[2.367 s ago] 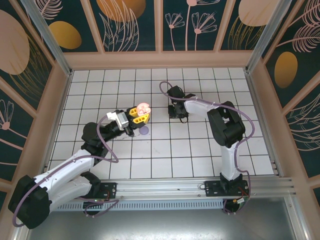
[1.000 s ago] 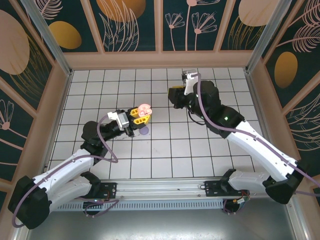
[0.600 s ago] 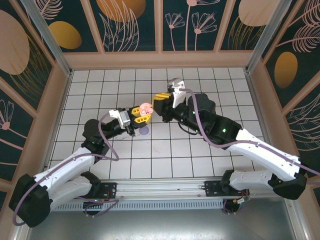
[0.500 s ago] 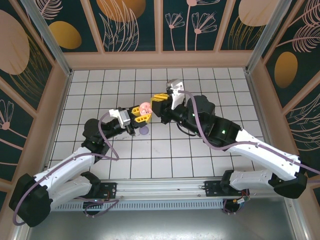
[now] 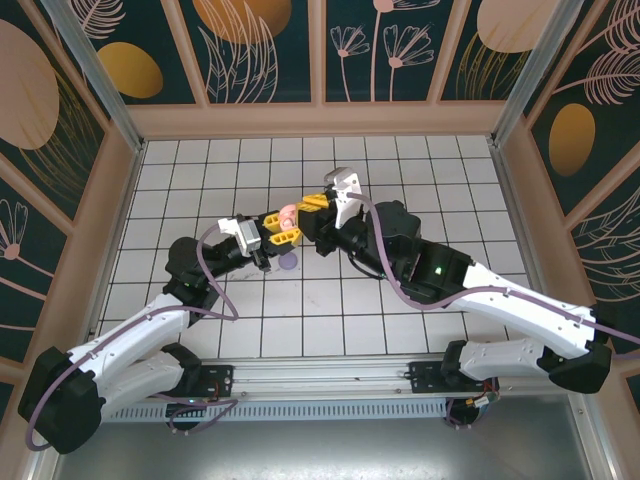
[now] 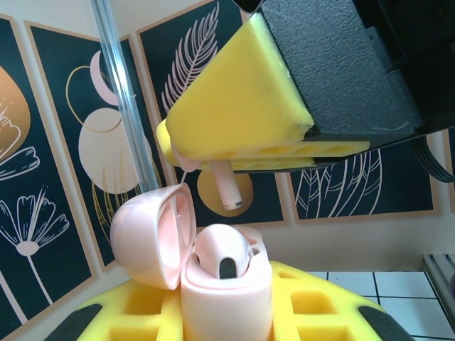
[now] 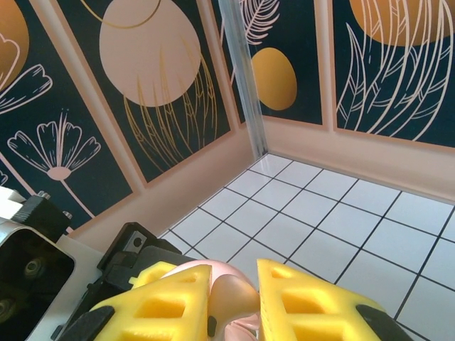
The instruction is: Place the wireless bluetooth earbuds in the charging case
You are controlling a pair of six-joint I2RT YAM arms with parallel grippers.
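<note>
Right arm swung in from the upper middle of the top view over the last couple of seconds. My right gripper [image 5: 316, 204] ended up just right of the left gripper [image 5: 281, 230], a little left of frame centre. Left arm hadn't shifted.

Left fingers were clamped on the pink charging case [image 6: 227, 291], held upright at lower centre of the left wrist view, with its lid [image 6: 151, 231] hinged open to the left. A first pink earbud [image 6: 222, 250] sat in the case.

Right fingers [image 6: 234, 114] were pinched on a second pink earbud [image 6: 227, 190], stem pointing down, just above the open case and not touching it.

In the right wrist view, something pink [image 7: 231, 298] sat between my yellow pads [image 7: 167, 309]. It was probably the earbud over the case, but too close to separate.

A light purple item [image 5: 289, 262] lay on the white tiled floor [image 5: 400, 290] just below the left gripper, too small to identify.
</note>
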